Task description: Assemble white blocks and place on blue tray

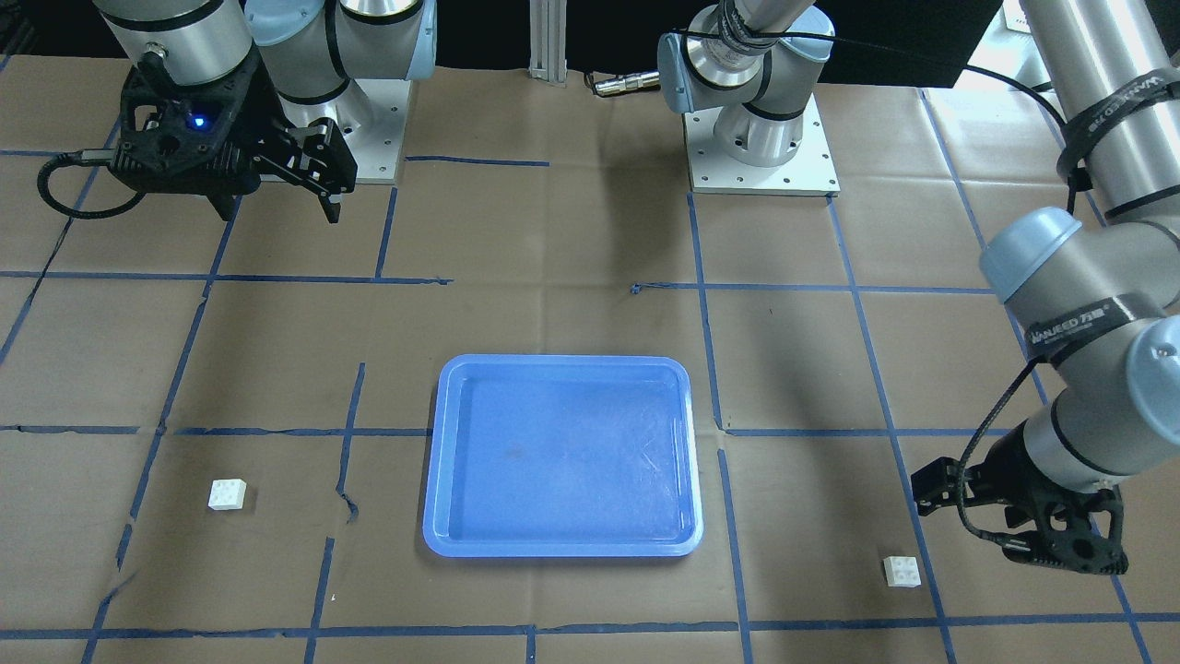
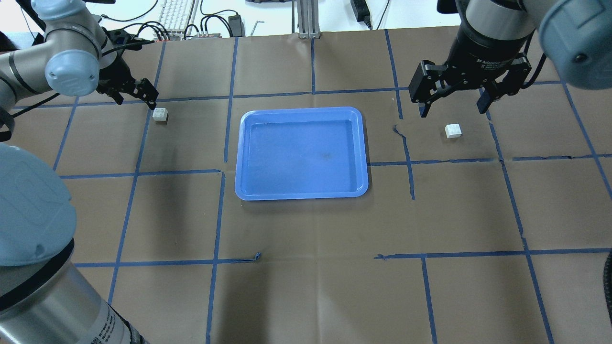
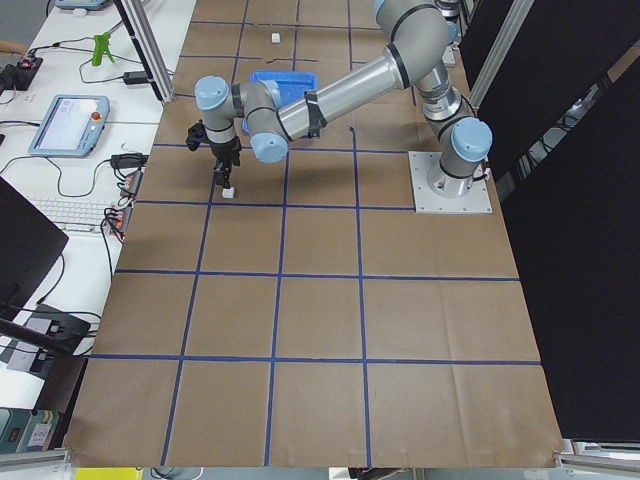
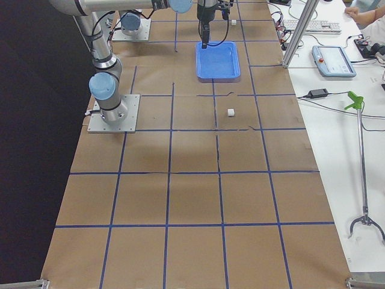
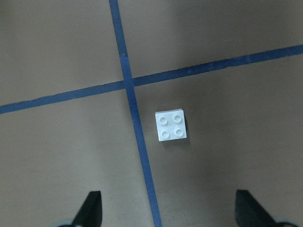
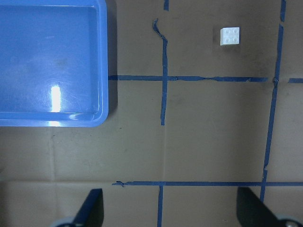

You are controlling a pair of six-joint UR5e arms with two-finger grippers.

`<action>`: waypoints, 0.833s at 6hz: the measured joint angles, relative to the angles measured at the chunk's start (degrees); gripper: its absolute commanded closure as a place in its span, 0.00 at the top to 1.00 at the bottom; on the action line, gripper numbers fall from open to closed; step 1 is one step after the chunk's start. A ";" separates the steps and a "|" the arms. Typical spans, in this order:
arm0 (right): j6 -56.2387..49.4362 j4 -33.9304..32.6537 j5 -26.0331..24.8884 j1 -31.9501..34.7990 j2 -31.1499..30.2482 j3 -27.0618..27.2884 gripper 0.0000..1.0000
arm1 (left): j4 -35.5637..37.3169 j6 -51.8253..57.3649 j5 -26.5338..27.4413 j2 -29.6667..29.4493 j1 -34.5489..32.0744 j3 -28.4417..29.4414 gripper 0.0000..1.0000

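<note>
Two white blocks lie on the table, one on each side of the empty blue tray (image 2: 301, 111). One white block (image 2: 160, 114) lies just beside my left gripper (image 2: 138, 93). In the left wrist view this block (image 5: 171, 126) sits studs up ahead of the open, empty left gripper (image 5: 170, 210). The other white block (image 2: 453, 130) lies below my right gripper (image 2: 453, 109), which is open, empty and held high above the table. In the right wrist view that block (image 6: 229, 36) is far ahead, with the tray (image 6: 105, 61) at the left.
Brown paper with a grid of blue tape lines covers the table. The arm bases (image 1: 761, 138) stand at the robot's edge. A keyboard and cables (image 2: 181, 19) lie beyond the far edge. A green grabber tool (image 4: 361, 162) lies on the side bench.
</note>
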 measured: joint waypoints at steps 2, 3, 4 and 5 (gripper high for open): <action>-2.88 -0.07 0.03 -0.12 0.02 0.08 1.00 | 7.89 0.48 -0.56 -2.30 0.06 -3.41 0.97; -5.79 -0.13 0.07 -0.22 0.17 0.15 1.00 | 10.40 0.60 -1.58 -3.18 0.07 -3.36 0.97; -10.49 -0.33 0.17 -0.28 0.40 0.19 1.00 | 12.25 0.65 -3.19 -3.96 0.07 -3.29 0.97; -16.32 -0.93 0.29 -0.52 0.58 0.22 1.00 | 13.22 0.66 -4.14 -4.67 0.07 -3.30 0.86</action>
